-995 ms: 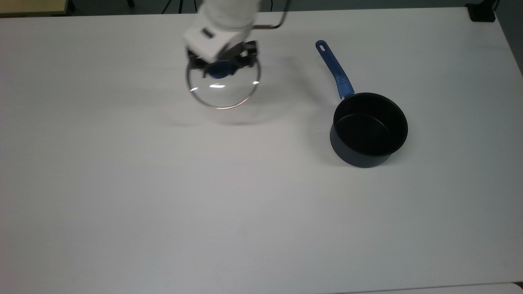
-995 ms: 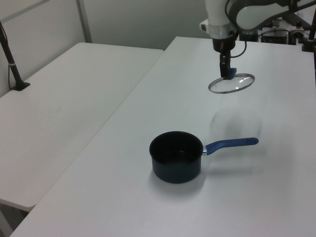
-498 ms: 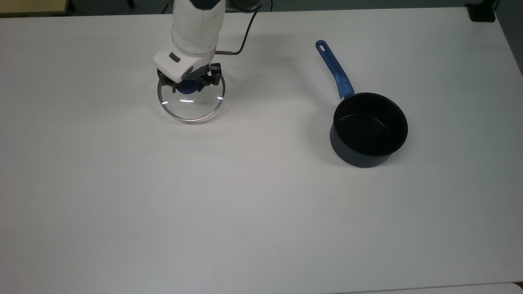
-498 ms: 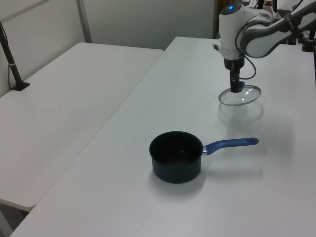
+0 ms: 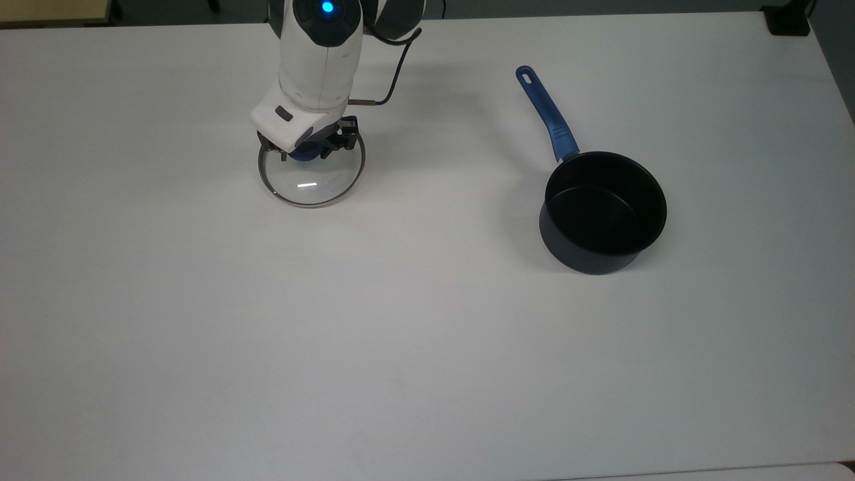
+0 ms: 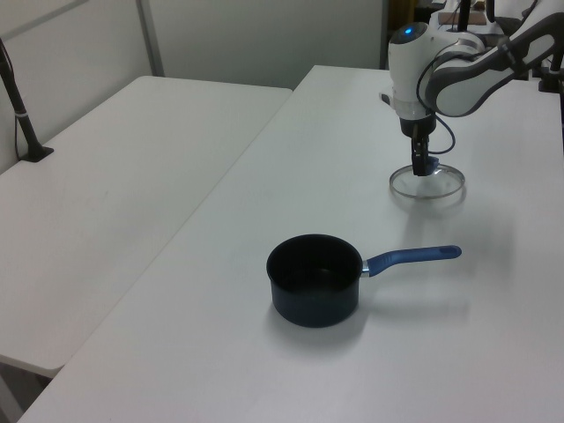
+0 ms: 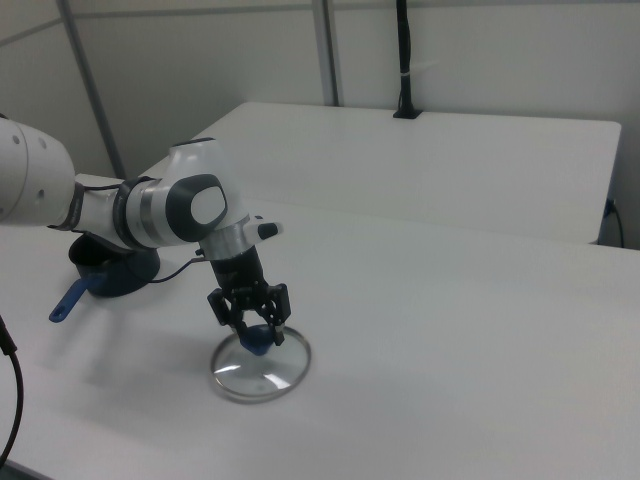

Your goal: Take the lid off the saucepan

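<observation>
On the desk (image 5: 427, 347), well apart from the open saucepan (image 5: 603, 212), the lid (image 5: 312, 179) lies flat or nearly so, with the gripper (image 5: 306, 148) clamped on its blue knob (image 7: 255, 339). To finish well, confirm that the rim rests fully on the desk, part the jaws without dragging the glass, then withdraw straight upward.

The white table (image 5: 427, 347) is looked down on from above in the top view, taken nearly edge to edge. The left view is taken from beyond the saucepan (image 6: 314, 279), at an angle. The right view is set closer, low, opposite. The lid (image 7: 260, 371) is shared by all three.
</observation>
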Tool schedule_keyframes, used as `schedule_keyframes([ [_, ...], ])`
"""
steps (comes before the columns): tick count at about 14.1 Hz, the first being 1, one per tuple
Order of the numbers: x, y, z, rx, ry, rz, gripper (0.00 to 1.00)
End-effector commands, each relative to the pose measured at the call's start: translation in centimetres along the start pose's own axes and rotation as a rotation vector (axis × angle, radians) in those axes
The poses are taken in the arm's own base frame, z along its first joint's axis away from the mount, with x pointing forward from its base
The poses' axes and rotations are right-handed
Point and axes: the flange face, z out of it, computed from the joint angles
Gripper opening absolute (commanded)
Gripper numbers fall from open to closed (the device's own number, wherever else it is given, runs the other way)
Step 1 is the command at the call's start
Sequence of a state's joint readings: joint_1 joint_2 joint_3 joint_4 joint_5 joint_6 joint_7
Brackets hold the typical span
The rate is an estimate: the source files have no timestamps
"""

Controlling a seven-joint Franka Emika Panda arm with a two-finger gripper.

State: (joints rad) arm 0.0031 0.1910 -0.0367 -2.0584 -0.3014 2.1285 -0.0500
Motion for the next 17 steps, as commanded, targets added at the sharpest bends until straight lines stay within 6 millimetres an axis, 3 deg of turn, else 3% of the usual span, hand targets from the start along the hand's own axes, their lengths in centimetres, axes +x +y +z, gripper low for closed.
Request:
schedule_keyframes([
  [1,0.0,0.5,-1.1,-0.008,0.02,0.096,1.0],
  [3,0.2,1.0,-2.7,-0.011,0.04,0.189,1.0],
  [8,-0.1,6.3,-17.5,0.04,0.156,0.364,1.0],
  [10,-1.6,6.4,-20.9,0.069,0.212,0.381,1.0],
  [13,-3.2,5.9,-24.0,0.1,0.251,0.389,1.0],
  [17,-3.9,4.6,-24.7,0.128,0.226,0.37,1.0],
])
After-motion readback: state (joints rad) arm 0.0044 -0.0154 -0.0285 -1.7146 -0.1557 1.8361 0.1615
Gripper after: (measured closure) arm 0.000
